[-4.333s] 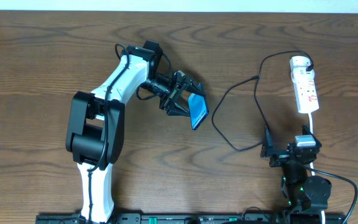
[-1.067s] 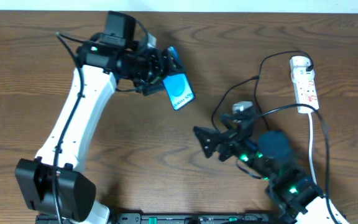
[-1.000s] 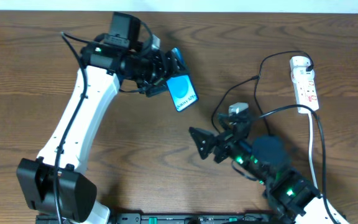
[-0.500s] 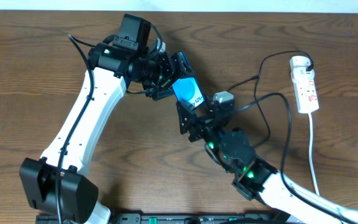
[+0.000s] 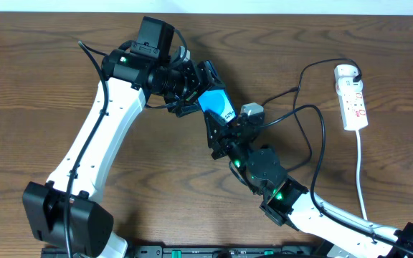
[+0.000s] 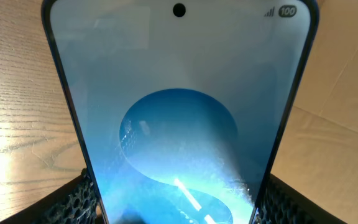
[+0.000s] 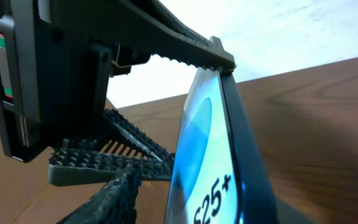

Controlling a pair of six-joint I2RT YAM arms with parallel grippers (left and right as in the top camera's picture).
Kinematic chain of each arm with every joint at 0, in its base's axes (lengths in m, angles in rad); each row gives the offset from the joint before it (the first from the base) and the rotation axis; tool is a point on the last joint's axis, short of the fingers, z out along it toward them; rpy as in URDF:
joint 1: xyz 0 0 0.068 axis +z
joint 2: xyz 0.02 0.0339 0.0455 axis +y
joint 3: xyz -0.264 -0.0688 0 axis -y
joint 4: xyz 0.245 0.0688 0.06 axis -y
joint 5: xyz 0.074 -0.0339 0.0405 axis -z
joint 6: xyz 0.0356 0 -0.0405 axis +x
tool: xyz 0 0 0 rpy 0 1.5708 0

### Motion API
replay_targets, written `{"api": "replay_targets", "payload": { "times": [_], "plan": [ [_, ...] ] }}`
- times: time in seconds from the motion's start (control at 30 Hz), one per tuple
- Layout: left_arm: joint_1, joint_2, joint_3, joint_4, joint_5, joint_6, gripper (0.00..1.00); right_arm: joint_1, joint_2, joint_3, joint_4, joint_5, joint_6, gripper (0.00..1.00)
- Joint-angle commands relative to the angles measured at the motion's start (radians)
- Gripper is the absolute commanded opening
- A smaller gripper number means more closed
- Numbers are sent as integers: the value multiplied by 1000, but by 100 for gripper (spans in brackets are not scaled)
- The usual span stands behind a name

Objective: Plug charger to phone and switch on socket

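From above, the left gripper (image 5: 201,89) sat at upper centre of the frame, clamped on the phone (image 5: 217,105), whose blue screen tilted down to the right above the table (image 5: 41,86). The right gripper (image 5: 219,140) was just below the phone's lower end, close to touching it. Its jaws were parted. The charger (image 5: 303,140) looped as a thin black cable from the socket (image 5: 352,97), which lay at upper right, towards the right arm.

In the left wrist view the phone (image 6: 179,124) filled nearly the whole frame, upright, with a camera hole at top centre. The textured black pads (image 6: 82,200) pressed its edges at lower left and lower right.

In the right wrist view the phone (image 7: 219,155) stood edge-on at centre right, "S25+" legible at the bottom. The left gripper's serrated fingers (image 7: 166,43) held it from the left. A black textured finger (image 7: 120,198) showed at the bottom edge. No plug was discernible.
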Motion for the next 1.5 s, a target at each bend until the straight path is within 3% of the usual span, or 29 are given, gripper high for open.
{"api": "replay_targets", "payload": {
  "times": [0.0,0.6,0.83,0.93,1.03,1.17,1.27,1.4,1.47],
  "plan": [
    [-1,-28,7,-8,17,-2,73,3,0,10,8,37,5,38],
    [0,-28,7,-20,16,-1,73,3,0,10,20,69,32,1],
    [3,-28,7,-19,-62,8,73,0,0,10,42,70,31,1],
    [28,-28,8,-11,-65,79,75,-17,0,10,35,70,31,1],
    [81,-37,8,-18,-65,166,88,-38,-1,10,34,70,31,1],
    [212,-109,8,-78,-65,273,90,-72,-24,8,33,65,34,1],
    [300,-204,8,-143,-82,377,91,-111,-55,7,6,35,128,1],
    [394,-415,7,-299,-254,451,91,-212,-75,3,-68,-142,310,1],
    [397,-525,0,-364,-273,506,91,-259,-75,-7,-79,-196,378,1]
  ]
}}
